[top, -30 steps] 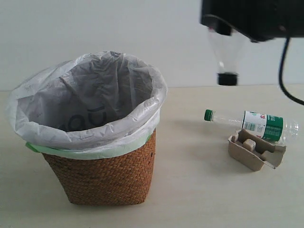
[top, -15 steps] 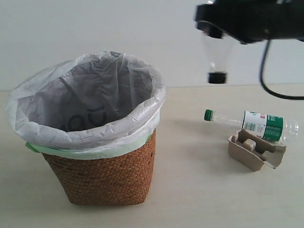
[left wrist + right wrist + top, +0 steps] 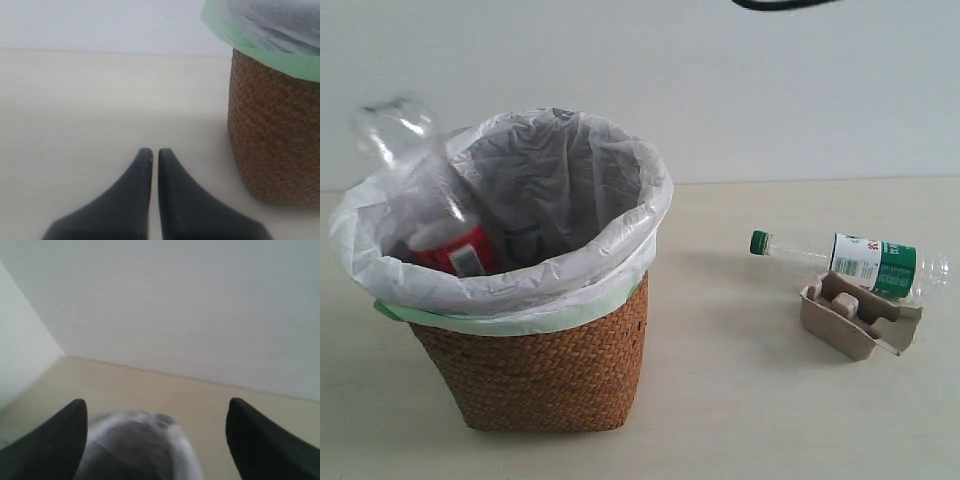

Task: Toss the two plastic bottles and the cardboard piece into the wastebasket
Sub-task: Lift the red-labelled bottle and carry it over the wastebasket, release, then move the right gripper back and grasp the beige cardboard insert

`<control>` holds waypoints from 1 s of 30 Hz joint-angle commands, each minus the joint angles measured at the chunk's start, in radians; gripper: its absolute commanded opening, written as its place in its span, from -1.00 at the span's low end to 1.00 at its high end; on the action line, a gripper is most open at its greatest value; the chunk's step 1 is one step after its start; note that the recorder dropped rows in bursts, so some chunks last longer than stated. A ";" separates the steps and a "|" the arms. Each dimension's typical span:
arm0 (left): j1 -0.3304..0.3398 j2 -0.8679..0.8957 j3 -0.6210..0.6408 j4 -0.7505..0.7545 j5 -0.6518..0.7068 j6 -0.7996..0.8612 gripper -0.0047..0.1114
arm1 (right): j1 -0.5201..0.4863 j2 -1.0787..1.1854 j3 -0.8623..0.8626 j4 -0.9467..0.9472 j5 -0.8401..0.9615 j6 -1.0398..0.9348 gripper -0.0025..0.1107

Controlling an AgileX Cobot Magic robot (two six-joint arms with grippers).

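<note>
Red-label bottle (image 3: 445, 240) sits in wastebasket (image 3: 535, 375); right tool (image 3: 156, 401) spread apart, left tool (image 3: 155, 151) together; next, grasp green-cap bottle (image 3: 865, 263)

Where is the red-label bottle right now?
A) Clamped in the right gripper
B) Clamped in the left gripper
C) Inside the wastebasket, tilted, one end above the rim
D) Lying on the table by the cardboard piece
C: the exterior view shows the red-label bottle tilted inside the wastebasket, its clear end above the rim; only the green-label bottle lies by the cardboard piece.
</note>
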State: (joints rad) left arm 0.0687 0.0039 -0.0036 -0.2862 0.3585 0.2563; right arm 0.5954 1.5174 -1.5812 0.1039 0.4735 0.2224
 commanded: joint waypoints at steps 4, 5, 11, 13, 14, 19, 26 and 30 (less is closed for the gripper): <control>0.003 -0.004 0.004 0.003 0.001 0.005 -0.85 | -0.212 0.006 0.047 -0.227 0.316 -0.002 0.26; 0.003 -0.004 0.004 0.003 0.001 0.005 -0.85 | -0.232 0.007 0.061 -0.226 0.336 -0.040 0.26; 0.003 -0.004 0.004 0.003 0.001 0.005 -0.85 | -0.278 0.046 0.186 -0.223 0.417 -0.232 0.26; 0.003 -0.004 0.004 0.003 0.001 0.005 -0.85 | -0.278 0.081 0.224 -0.219 0.429 -0.268 0.26; 0.003 -0.004 0.004 0.003 0.001 0.005 -0.85 | -0.276 0.124 0.261 -0.214 0.425 -0.272 0.26; 0.003 -0.004 0.004 0.003 0.001 0.005 -0.85 | -0.276 0.249 0.305 -0.161 0.433 -0.340 0.26; 0.003 -0.004 0.004 0.003 0.001 0.005 -0.85 | -0.276 0.321 0.305 -0.192 0.402 -0.353 0.26; 0.003 -0.004 0.004 0.003 0.001 0.005 -0.85 | -0.278 0.365 0.305 -0.202 0.349 -0.348 0.26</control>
State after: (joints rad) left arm 0.0687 0.0039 -0.0036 -0.2862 0.3585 0.2563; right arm 0.3234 1.8658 -1.2746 -0.0833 0.8508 -0.1234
